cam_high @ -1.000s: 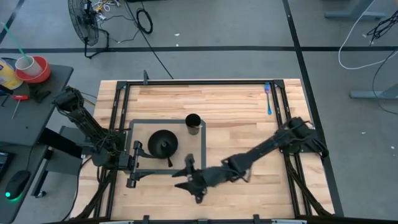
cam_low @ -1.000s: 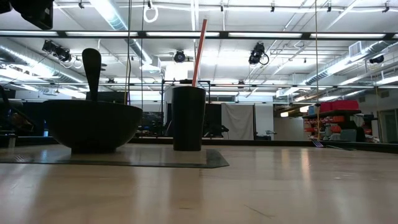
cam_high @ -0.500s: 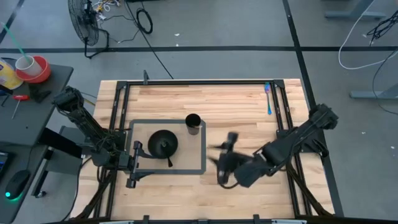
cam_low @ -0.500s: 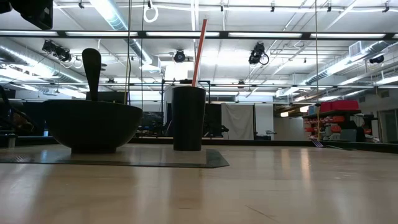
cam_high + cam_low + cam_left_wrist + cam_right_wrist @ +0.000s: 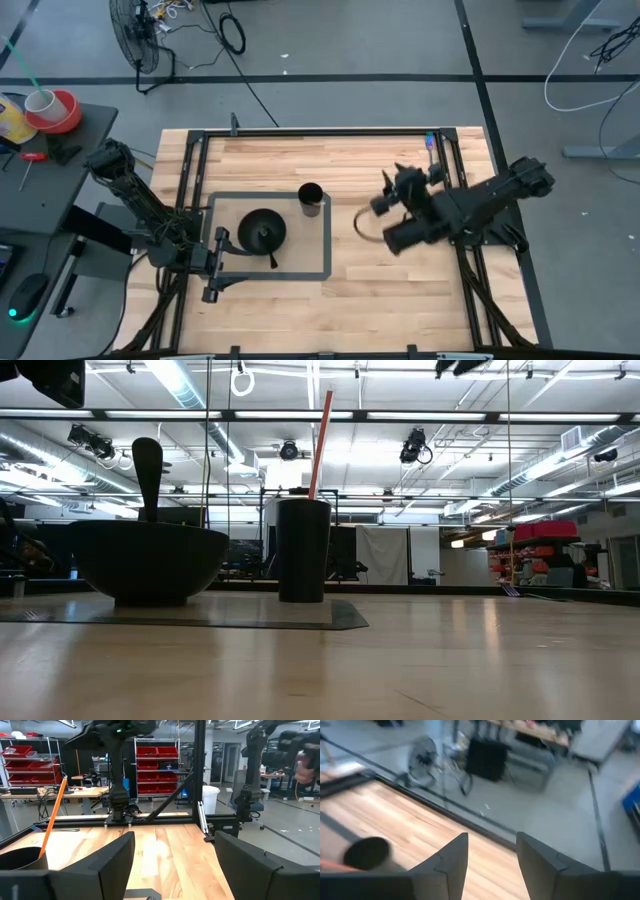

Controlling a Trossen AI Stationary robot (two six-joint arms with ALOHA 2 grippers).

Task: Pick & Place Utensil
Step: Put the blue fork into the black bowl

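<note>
A black bowl [image 5: 262, 232] [image 5: 148, 565] stands on a grey-edged mat [image 5: 326, 240]. A black utensil [image 5: 148, 475] rests in the bowl with one end sticking up above the rim. Beside the bowl, a black cup [image 5: 311, 198] [image 5: 303, 550] holds an orange straw [image 5: 320, 445]. A blue utensil [image 5: 431, 160] lies flat near the table's far right corner. My right gripper [image 5: 405, 185] [image 5: 490, 855] is open and raised high over the table's right half, near the blue utensil. My left gripper [image 5: 215, 265] [image 5: 172, 855] waits open at the mat's left edge.
A black metal frame [image 5: 320, 131] runs round the table; its right rail passes next to the blue utensil. Bare wood [image 5: 390, 290] lies to the right of the mat and along the near edge. A fan [image 5: 135, 40] and cables lie on the floor beyond the far edge.
My right gripper has swung from high over the mat's near edge toward the table's right and far edges, rising well above the table and turning as it went. It has stayed open and carries nothing. The bowl, the cup and the blue utensil have not moved.
</note>
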